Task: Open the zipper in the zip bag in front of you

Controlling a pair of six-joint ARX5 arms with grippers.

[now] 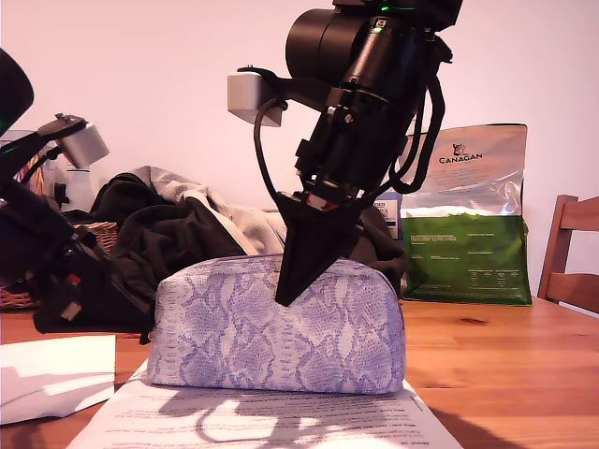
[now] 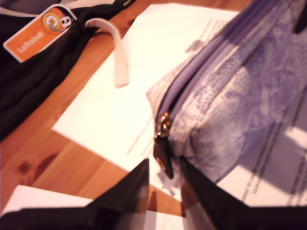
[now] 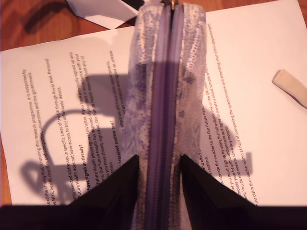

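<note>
In the exterior view, the zip bag [image 1: 277,329] sits on a printed paper [image 1: 262,421] on the wooden table [image 1: 505,365], its long side running across the view. My second gripper [image 1: 298,281] presses down on its top. My first wrist view shows the pull tab [image 2: 164,149] at the bag's end, between the open jaws of my first gripper [image 2: 165,184]. My second wrist view looks along the shut zipper [image 3: 164,115]; those jaws squeeze the bag's top from both sides.

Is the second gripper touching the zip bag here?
Touching: the second wrist view shows my second gripper with its fingers pressed against the zip bag, either side of the zipper.
</note>
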